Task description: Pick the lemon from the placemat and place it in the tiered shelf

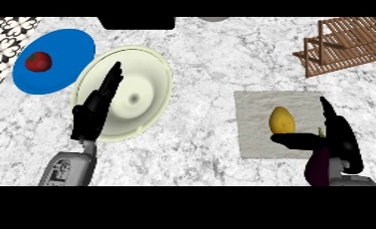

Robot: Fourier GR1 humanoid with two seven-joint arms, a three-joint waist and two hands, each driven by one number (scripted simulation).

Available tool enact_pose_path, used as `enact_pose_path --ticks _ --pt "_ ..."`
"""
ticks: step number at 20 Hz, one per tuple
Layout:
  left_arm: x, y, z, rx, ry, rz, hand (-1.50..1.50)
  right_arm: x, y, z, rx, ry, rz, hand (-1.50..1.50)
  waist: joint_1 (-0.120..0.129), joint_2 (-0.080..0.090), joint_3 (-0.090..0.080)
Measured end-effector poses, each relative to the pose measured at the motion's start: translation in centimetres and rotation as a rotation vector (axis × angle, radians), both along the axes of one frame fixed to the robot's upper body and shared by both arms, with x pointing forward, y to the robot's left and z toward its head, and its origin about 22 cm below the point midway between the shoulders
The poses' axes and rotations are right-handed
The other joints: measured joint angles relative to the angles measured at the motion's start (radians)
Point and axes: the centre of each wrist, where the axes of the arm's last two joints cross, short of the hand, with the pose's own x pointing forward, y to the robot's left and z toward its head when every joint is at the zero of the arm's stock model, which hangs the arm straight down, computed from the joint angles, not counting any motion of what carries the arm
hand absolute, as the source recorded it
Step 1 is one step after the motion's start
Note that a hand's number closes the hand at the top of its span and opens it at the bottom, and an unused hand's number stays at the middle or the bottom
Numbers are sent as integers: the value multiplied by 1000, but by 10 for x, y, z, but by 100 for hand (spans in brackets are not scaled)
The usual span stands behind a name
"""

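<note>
Lemon (282, 120), yellow and oval, sat ungrasped on the grey placemat (253, 146); right hand (334, 141) spread wide beside it, wooden tiered shelf (341, 44) upper right unvisited.

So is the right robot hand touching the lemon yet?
Cannot tell. In the head view the right robot hand has its thumb just under the lemon; no clear gap or contact.

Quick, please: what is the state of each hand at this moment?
Left hand: open, holding nothing, over the pale plate.
Right hand: open beside the lemon, not holding it.
</note>
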Motion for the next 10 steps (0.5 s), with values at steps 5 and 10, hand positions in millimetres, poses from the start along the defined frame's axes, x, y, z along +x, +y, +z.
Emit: enact_pose_path --ticks 5,10 --pt "4 -4 0 0 -6 -3 0 4 5 -2 8 6 14 -150 -1 0 0" --pt "-3 -5 -3 -1 -1 -8 0 9 6 -14 20 23 27 -150 0 0 0"
